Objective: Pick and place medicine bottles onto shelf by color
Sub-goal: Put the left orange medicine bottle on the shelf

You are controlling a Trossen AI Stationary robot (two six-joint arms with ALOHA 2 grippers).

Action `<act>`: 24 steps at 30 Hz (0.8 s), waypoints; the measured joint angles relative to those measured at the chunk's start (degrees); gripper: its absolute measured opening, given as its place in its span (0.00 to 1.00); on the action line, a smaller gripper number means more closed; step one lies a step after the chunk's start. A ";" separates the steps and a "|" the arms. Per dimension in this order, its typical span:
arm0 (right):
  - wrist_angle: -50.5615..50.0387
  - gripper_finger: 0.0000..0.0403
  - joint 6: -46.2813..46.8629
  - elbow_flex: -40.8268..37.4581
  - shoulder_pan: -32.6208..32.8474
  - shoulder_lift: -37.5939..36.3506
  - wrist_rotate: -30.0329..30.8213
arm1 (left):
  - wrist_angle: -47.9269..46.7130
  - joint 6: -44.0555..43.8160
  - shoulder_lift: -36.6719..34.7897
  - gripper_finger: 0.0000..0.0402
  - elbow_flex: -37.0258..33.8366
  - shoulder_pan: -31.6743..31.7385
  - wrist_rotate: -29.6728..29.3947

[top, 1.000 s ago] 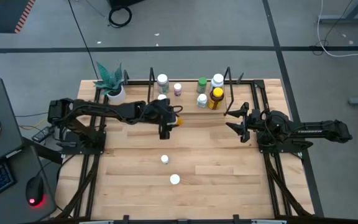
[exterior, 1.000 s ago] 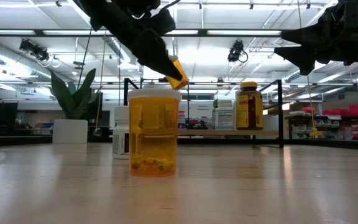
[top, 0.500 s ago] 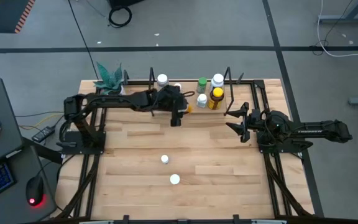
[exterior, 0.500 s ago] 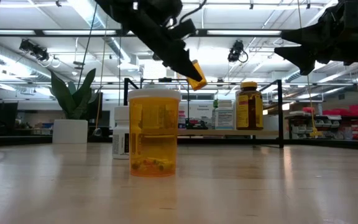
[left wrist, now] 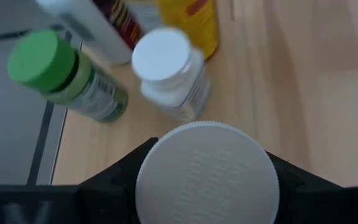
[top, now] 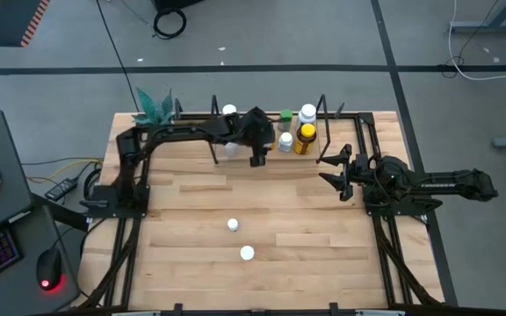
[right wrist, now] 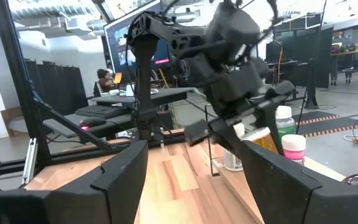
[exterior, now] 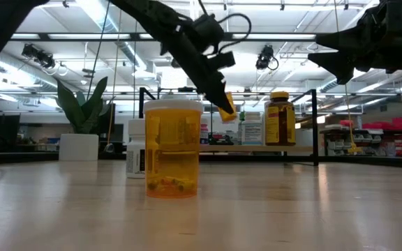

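My left gripper [top: 258, 154] hangs over the front of the shelf [top: 235, 151], shut on an orange medicine bottle [exterior: 227, 111] with a white cap [left wrist: 207, 171]. On the shelf stand a green-capped bottle [left wrist: 67, 78], a white bottle [left wrist: 169, 71] and an amber bottle with a yellow cap [top: 306, 136]. Two white-capped bottles [top: 233, 225] [top: 248, 254] stand upright on the table's middle; the orange one [exterior: 173, 150] is close to the low camera. My right gripper [top: 332, 171] waits open by the table's right side. My left gripper pinches the orange bottle between its two fingers, one on each side just below the white cap [left wrist: 166, 186]. The fingers [exterior: 215, 90] slant down toward the far right. The bottle is lifted clear and tilted, cap toward the wrist, orange body [right wrist: 261, 134] jutting past the fingertips.
A plant in a white pot [top: 158, 114] stands at the shelf's left end. Black wire uprights [top: 323, 110] frame the shelf. A white bottle [exterior: 136, 157] stands behind the near orange one. Bare wood lies between the shelf and the loose bottles.
My left gripper has carried the orange bottle toward the table's far edge and to the right, from just short of the shelf up to its front by the bottles there, sinking slightly and tipping further down. The bottle stays lifted and tilted.
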 joint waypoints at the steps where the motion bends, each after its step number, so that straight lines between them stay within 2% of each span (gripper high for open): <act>1: -0.04 0.66 0.00 0.00 0.00 0.00 0.00 | -0.38 0.00 0.64 0.51 0.70 0.26 0.06; 13: -0.02 0.66 0.00 0.00 0.00 0.00 -0.02 | -3.31 -2.76 6.03 0.50 5.47 3.06 4.32; 24: -0.02 0.66 0.00 0.00 0.00 0.00 -0.02 | -8.26 -4.63 6.96 0.50 5.55 2.99 4.52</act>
